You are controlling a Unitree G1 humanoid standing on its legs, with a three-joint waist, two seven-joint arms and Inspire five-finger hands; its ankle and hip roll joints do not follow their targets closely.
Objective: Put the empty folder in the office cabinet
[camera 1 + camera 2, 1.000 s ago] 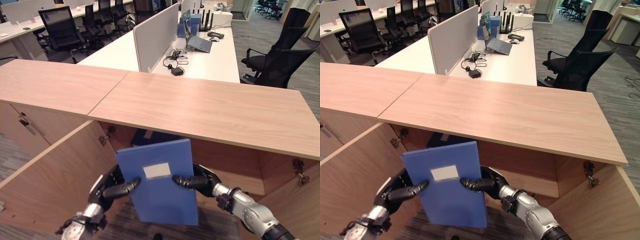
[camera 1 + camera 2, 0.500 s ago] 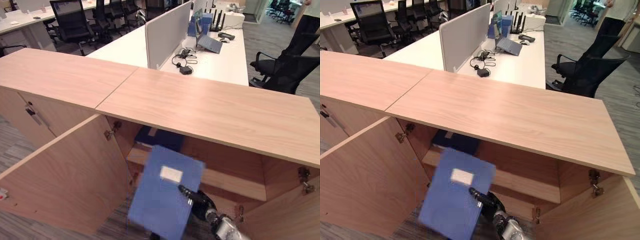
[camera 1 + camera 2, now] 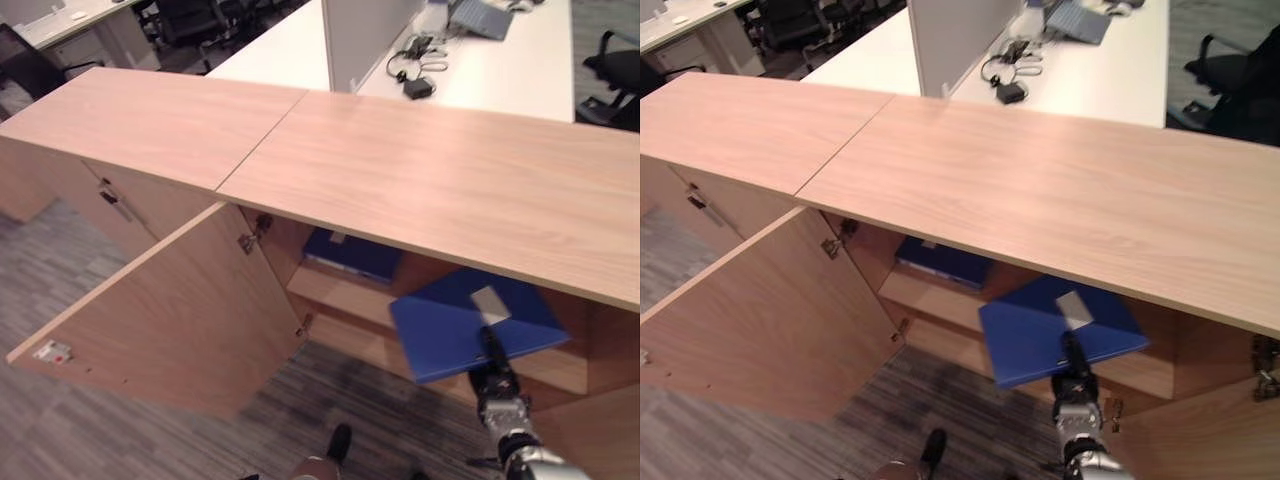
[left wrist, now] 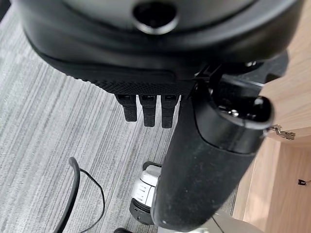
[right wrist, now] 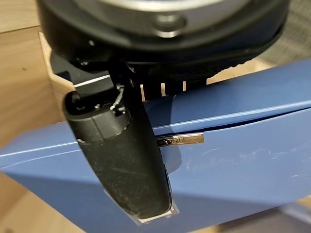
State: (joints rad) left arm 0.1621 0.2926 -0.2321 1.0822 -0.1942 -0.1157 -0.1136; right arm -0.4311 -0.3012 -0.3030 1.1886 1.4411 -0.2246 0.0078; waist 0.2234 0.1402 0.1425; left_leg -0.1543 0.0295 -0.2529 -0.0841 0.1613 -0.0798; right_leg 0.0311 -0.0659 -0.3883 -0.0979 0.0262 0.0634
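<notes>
The blue folder (image 3: 450, 320) with a white label lies nearly flat at the open office cabinet (image 3: 450, 170), its far end under the cabinet top at shelf (image 3: 330, 292) height. Whether it rests on the shelf I cannot tell. My right hand (image 3: 492, 365) holds its near edge, the thumb (image 5: 121, 155) pressed along the cover (image 5: 243, 145) and the fingers underneath. My left hand (image 4: 209, 160) hangs over the grey carpet with relaxed fingers (image 4: 146, 109), holding nothing.
A darker blue folder (image 3: 355, 255) lies on the shelf to the left. The cabinet's left door (image 3: 170, 320) swings wide open toward me; the right door (image 3: 610, 430) stands open at the lower right. A white desk (image 3: 500, 70) with cables stands behind.
The camera has tipped down. My left hand let go of the folder and dropped away. The folder went from upright to flat and moved right, into the cabinet opening, held by the right hand alone.
</notes>
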